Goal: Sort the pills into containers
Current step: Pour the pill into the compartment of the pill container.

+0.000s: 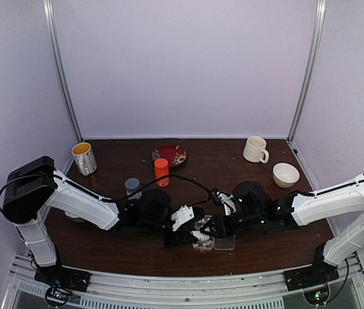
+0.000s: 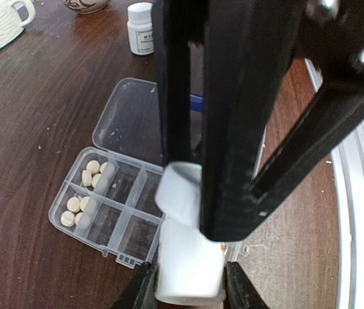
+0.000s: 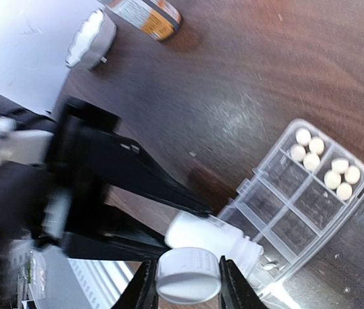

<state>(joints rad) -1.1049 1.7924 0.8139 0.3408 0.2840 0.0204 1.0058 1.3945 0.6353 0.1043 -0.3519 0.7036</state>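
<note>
My left gripper (image 2: 188, 283) is shut on a small white bottle (image 2: 190, 267), which also shows in the right wrist view (image 3: 210, 238), uncapped and tilted with its mouth over the near edge of the clear organiser box (image 3: 278, 222). My right gripper (image 3: 188, 283) is shut on the bottle's white cap (image 3: 188, 278), held just off the neck; the cap also shows in the left wrist view (image 2: 178, 190). Cream pills (image 3: 310, 151) fill two end compartments (image 2: 91, 172); one under the bottle's mouth holds something small and pale; the rest look empty. The hinged lid (image 2: 130, 119) lies open flat. Both grippers (image 1: 183, 219) (image 1: 206, 226) meet over the box (image 1: 223, 243).
A second white bottle (image 2: 141, 29) stands beyond the lid. An orange bottle (image 1: 162, 172), a grey cup (image 1: 132, 187), a red plate (image 1: 169, 154) and a yellow mug (image 1: 84, 158) are at the back left. A white mug (image 1: 255, 149) and bowl (image 1: 285, 174) are at the back right.
</note>
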